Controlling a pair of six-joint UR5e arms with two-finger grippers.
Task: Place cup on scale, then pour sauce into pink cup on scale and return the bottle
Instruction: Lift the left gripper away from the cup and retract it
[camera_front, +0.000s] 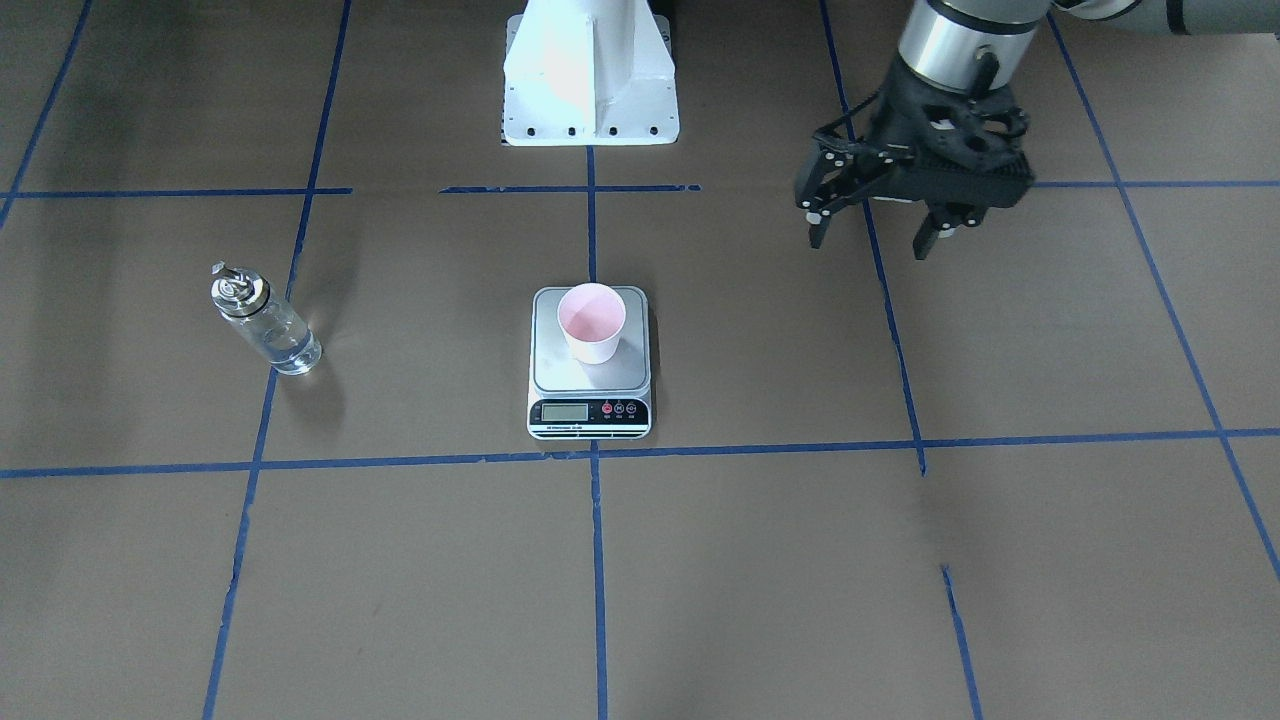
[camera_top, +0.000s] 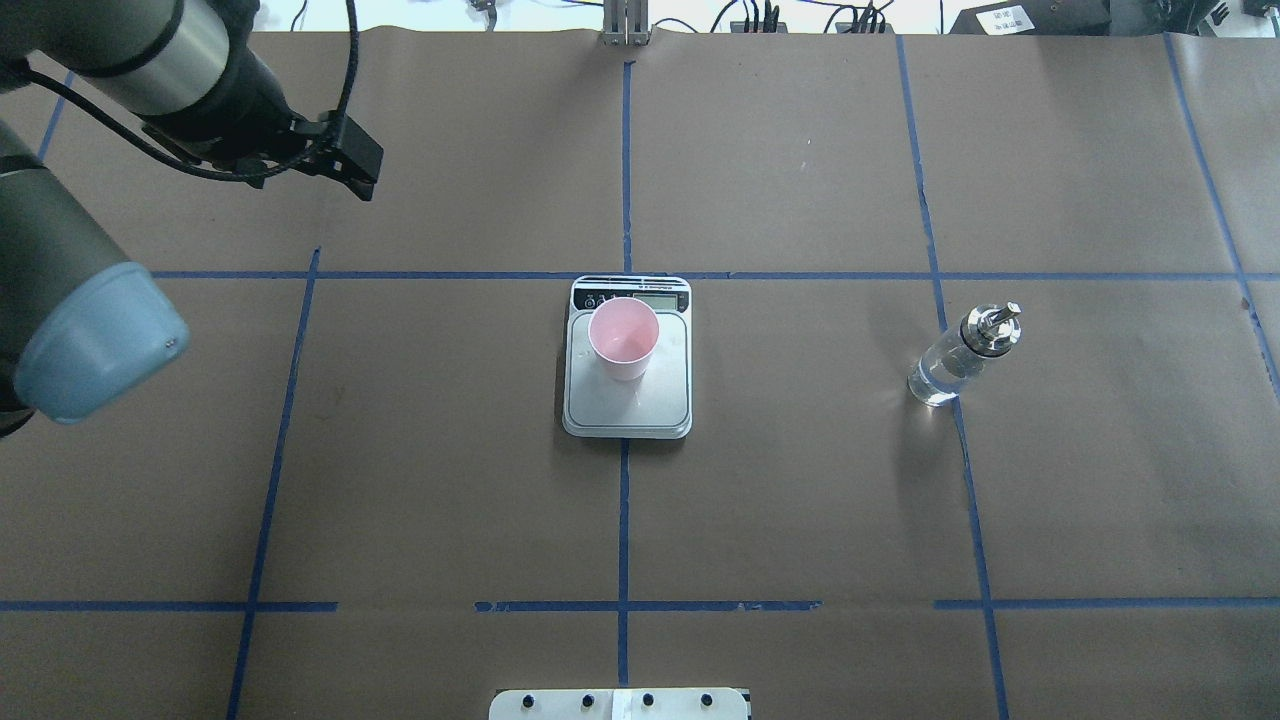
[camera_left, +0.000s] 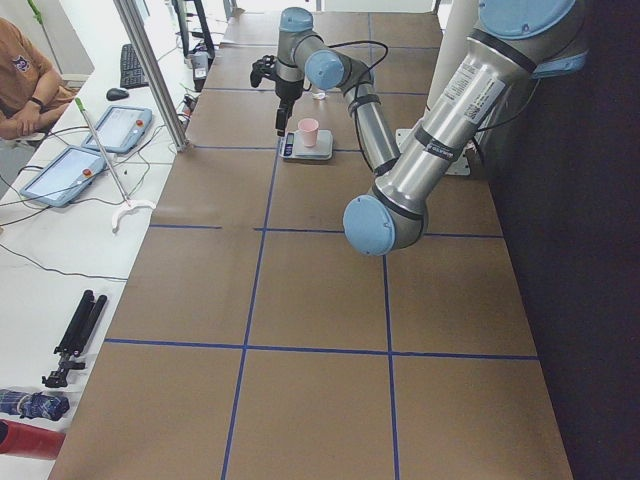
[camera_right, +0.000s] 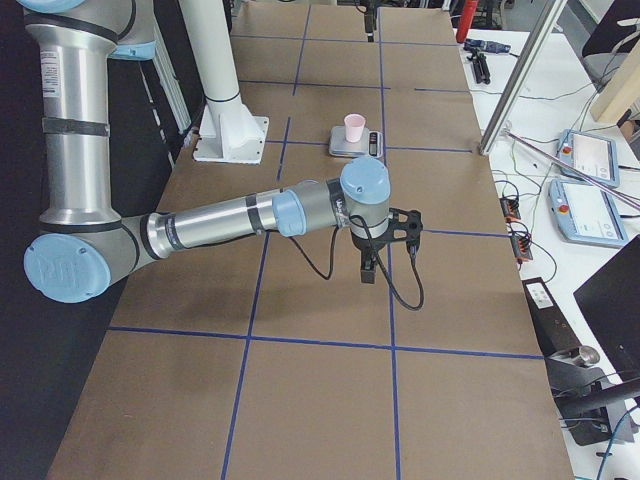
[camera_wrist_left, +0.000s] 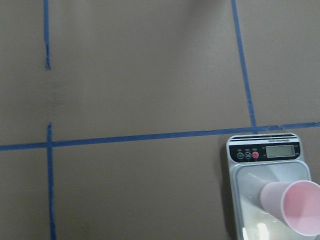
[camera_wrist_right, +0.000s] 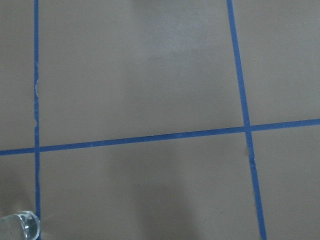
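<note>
The cup (camera_front: 591, 322) is pink, the scale (camera_front: 560, 372) silver and black, the table (camera_front: 800, 560) brown, blue-gridded.

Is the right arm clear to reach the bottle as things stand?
Probably yes. The bottle stands alone on that arm's side, apart from the scale and cup, and the left gripper hangs open far on the other side.

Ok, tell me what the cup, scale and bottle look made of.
The cup: likely paper, matte, pale pink inside, whitish outside. The scale: plate looks brushed steel, dull sheen; black front strip probably plastic. The bottle: clear glass or plastic, see-through; collar and spout shiny, metal-looking.
</note>
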